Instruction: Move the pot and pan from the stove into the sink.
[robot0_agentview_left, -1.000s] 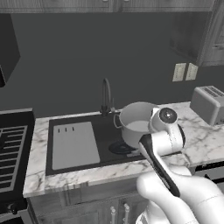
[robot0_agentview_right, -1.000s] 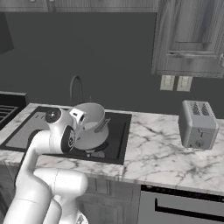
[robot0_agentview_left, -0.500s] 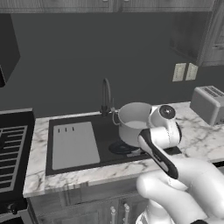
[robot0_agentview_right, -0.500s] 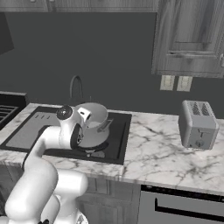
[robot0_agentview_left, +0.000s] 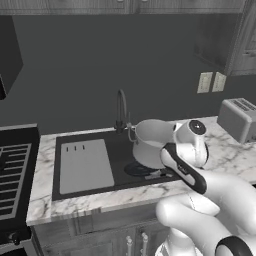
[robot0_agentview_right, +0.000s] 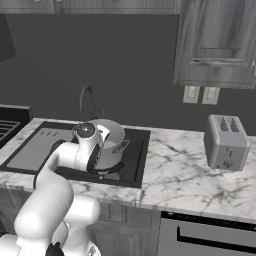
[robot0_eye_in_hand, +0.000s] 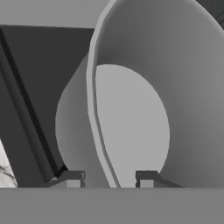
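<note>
I am seeing the end effector open around the pot's rim, one finger inside the wall and one outside. The pot, empty inside, is sitting in the sink basin's right part, over the dark pan.

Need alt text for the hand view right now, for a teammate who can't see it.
The pot's thin rim runs up between the two dark fingertips, jaws open around its wall, with its pale round bottom beyond. The dark sink lies to the left.
</note>
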